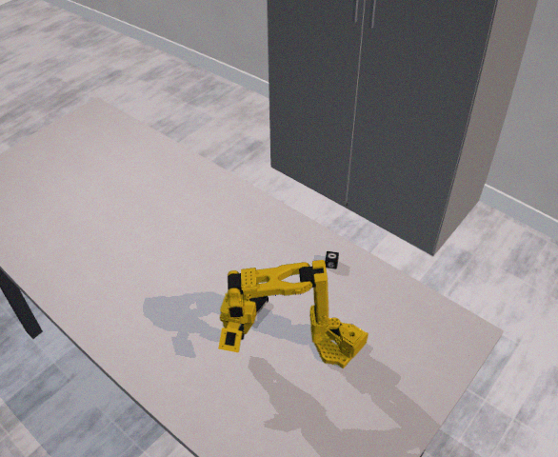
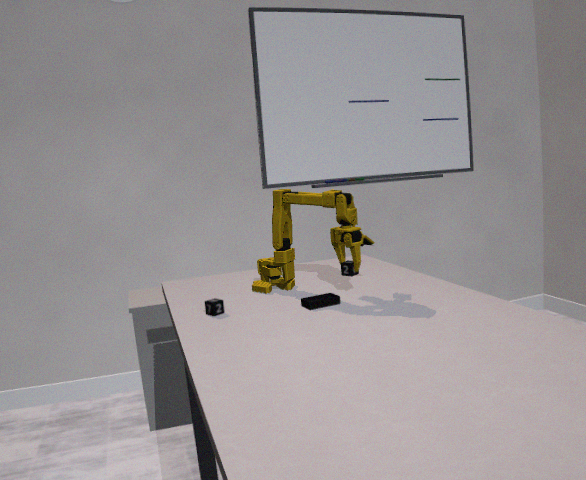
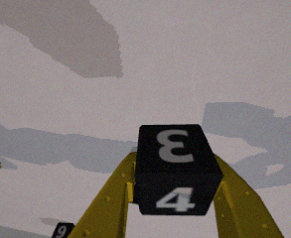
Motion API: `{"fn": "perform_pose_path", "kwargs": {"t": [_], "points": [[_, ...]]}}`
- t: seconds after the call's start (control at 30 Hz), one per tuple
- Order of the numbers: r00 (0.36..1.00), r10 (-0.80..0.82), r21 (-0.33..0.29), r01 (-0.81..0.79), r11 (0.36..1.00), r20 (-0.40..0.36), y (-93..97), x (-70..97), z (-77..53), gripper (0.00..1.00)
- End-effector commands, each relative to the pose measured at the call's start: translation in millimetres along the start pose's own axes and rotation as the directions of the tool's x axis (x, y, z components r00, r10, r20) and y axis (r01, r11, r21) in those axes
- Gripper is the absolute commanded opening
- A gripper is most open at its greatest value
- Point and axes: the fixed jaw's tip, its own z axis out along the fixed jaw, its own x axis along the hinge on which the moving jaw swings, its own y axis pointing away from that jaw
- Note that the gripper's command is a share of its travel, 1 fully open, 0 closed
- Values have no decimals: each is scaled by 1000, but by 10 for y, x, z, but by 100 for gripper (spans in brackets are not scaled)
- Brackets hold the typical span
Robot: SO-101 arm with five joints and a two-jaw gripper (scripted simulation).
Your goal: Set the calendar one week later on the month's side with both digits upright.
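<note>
My gripper [image 2: 349, 264] is shut on a black number cube [image 3: 176, 169]. The wrist view shows this cube's faces with a 3 and a 4, and the exterior view shows a 2 on it [image 2: 348, 268]. I hold it just above the table, behind the black tray [image 2: 320, 300]. The tray lies flat on the table with nothing in it. In the top view the tray [image 1: 258, 302] is mostly hidden under the arm. The second black cube [image 2: 214, 306] stands on the table near its edge, away from the tray. It also shows in the top view [image 1: 331, 259] and at the bottom of the wrist view [image 3: 63, 231].
The arm's yellow base [image 2: 274, 271] stands on the table beside the tray. A grey cabinet [image 1: 377, 112] stands on the floor past the table. A whiteboard [image 2: 360, 95] hangs on the wall behind the arm.
</note>
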Motion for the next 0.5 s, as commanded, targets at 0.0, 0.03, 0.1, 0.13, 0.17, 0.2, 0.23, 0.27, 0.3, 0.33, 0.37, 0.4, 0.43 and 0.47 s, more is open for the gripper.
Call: {"fn": "perform_pose_path", "kwargs": {"t": [0.0, 0.03, 0.1, 0.13, 0.17, 0.2, 0.23, 0.27, 0.3, 0.33, 0.37, 0.4, 0.43, 0.47], "points": [[992, -128, 39, 128, 991, 11, 35, -251, -21, 0], [989, -151, 39, 150, 988, 11, 53, -292, -14, 0], [983, -183, 39, 183, 982, 10, 81, -350, -3, 0], [981, -194, 39, 193, 980, 10, 90, -369, 0, 0], [980, -200, 39, 200, 979, 10, 96, -381, 2, 0], [979, -204, 39, 204, 978, 10, 100, -387, 3, 0], [979, -206, 39, 205, 978, 10, 101, -390, 4, 0], [979, -206, 39, 205, 978, 10, 101, -390, 4, 0], [979, -206, 39, 205, 978, 10, 101, -390, 4, 0], [979, -206, 39, 205, 978, 10, 101, -390, 4, 0], [979, -206, 39, 205, 978, 10, 101, -390, 4, 0], [979, -206, 39, 205, 978, 10, 101, -390, 4, 0], [979, -206, 39, 205, 978, 10, 101, -390, 4, 0], [979, -206, 39, 205, 978, 10, 101, -390, 4, 0]]}}
